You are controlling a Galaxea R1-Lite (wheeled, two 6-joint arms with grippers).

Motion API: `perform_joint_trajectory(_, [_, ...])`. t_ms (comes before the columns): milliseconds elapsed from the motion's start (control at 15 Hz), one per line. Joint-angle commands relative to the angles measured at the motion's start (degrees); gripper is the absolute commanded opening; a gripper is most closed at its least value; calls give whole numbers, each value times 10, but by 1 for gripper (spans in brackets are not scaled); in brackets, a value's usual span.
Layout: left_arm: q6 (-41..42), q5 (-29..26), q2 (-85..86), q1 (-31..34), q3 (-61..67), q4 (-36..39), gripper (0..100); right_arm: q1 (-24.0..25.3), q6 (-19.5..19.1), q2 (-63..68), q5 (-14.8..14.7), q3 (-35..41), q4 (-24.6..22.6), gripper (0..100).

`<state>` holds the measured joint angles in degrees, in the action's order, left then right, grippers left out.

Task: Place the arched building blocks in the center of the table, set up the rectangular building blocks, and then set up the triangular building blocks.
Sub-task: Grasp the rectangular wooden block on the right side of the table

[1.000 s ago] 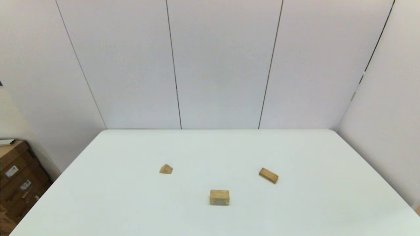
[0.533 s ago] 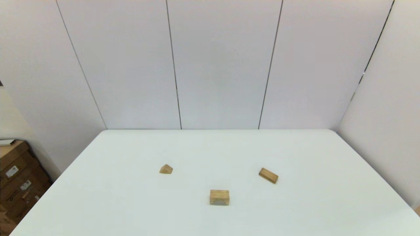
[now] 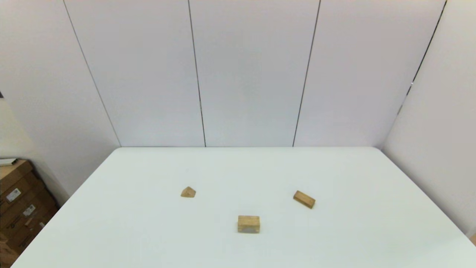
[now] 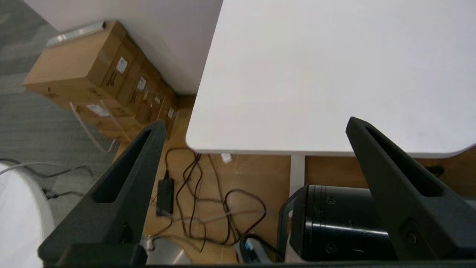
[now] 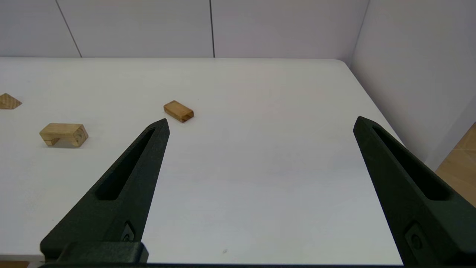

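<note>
Currently both grippers are sitting wide open w/ nothing between the fingers. L gripper [image 4: 256, 124] is hanging off the table's near-left corner, above the floor, not over any block; its fingers [image 4: 122, 186] are framing the table edge, a tangle of black cables [image 4: 200, 193] and a black robot part [image 4: 334, 223] below. Cardboard boxes [image 4: 93, 78] are lying against the wall beside that corner. R gripper [image 5: 260, 123] is hovering above the near-right part of the table [image 5: 260, 167], jaws spread fully, pointing across the top toward the far wall; no contact w/ any block. Neither arm is showing in the head view.

Blocks, head view, all resting on the table [image 3: 334, 242] and well apart from each other:
- arched block [image 3: 248, 224]: lying nearest the robot, approx. mid-width of the table. In the R wrist view [image 5: 64, 134] the cut-out is showing at its lower edge, facing down onto the table.
- rectangular block [image 3: 304, 199]: lying flat, to the right of and a bit farther back than the arched block, long axis skewed to the table edges. It is the block nearest the R gripper [image 5: 178, 111].
- triangular block [image 3: 188, 192]: sitting left of and farther back than the arched block, ridge up; just visible at the R wrist view's edge [image 5: 9, 101].
</note>
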<state>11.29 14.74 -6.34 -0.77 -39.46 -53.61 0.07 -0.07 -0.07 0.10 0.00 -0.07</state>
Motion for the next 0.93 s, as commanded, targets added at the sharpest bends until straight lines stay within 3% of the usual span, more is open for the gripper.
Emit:
perform_joint_trajectory(67, [10,-1,63,2,52,17,100,0,0,0,0,0,0,100])
perform_joint_trajectory(267, [-7,-2,63,2,130,144,100,0,0,0,0,0,0,100])
perform_joint_trajectory(533, [-5,-9,63,2,289,405,100,0,0,0,0,0,0,100])
perform_joint_trajectory(933, [-7,-38,63,2,335,460,100,0,0,0,0,0,0,100])
